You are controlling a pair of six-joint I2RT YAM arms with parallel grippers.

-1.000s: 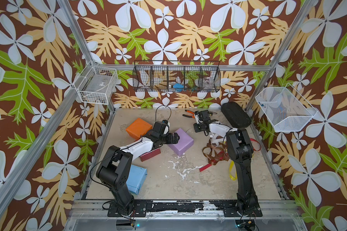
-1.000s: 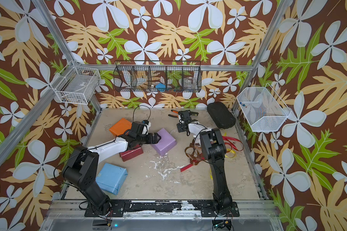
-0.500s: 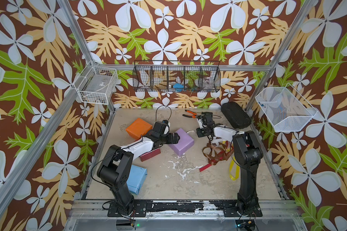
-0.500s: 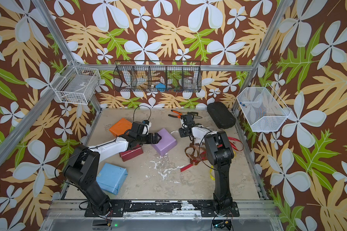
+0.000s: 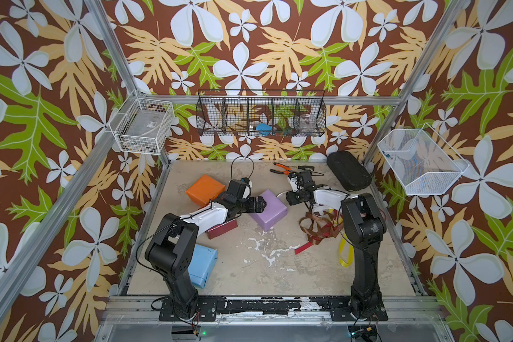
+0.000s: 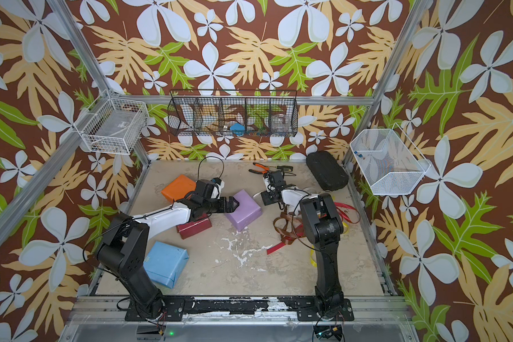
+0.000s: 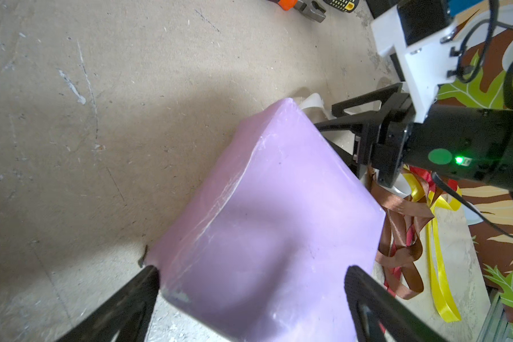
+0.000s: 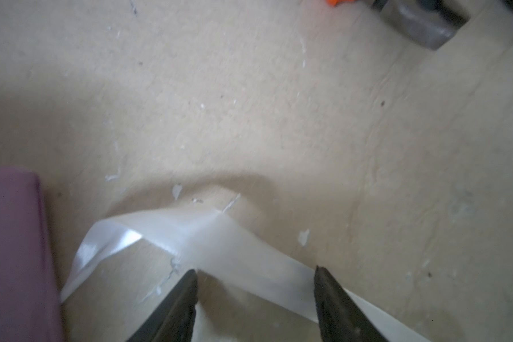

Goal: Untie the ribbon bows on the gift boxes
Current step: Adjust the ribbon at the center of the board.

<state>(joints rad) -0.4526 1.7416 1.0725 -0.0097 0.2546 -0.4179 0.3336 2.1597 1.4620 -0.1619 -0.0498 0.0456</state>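
Observation:
The lilac gift box [image 5: 268,208] [image 7: 273,222] lies mid-table with no ribbon on it. My left gripper [image 5: 259,204] [image 7: 251,275] is open wide, its fingers on either side of the box's near corner. The white ribbon [image 8: 205,237] lies loose on the table beside the box. My right gripper [image 5: 290,197] [image 8: 255,272] hangs open just over it, not pinching it. Brown [image 5: 314,225], red [image 5: 304,245] and yellow [image 5: 345,254] ribbons lie in a loose heap by the right arm. The orange [image 5: 205,189], dark red [image 5: 222,229] and light blue [image 5: 203,263] boxes are bare.
Orange-handled pliers [image 5: 282,168] and a black oblong case [image 5: 348,170] lie at the back. Wire baskets hang on the walls: white [image 5: 141,128], black [image 5: 261,114], white mesh [image 5: 421,161]. The left arm reaches over the dark red box.
My right gripper has come forward from near the pliers, down beside the lilac box, and its jaws have spread wider. The left arm has not moved.

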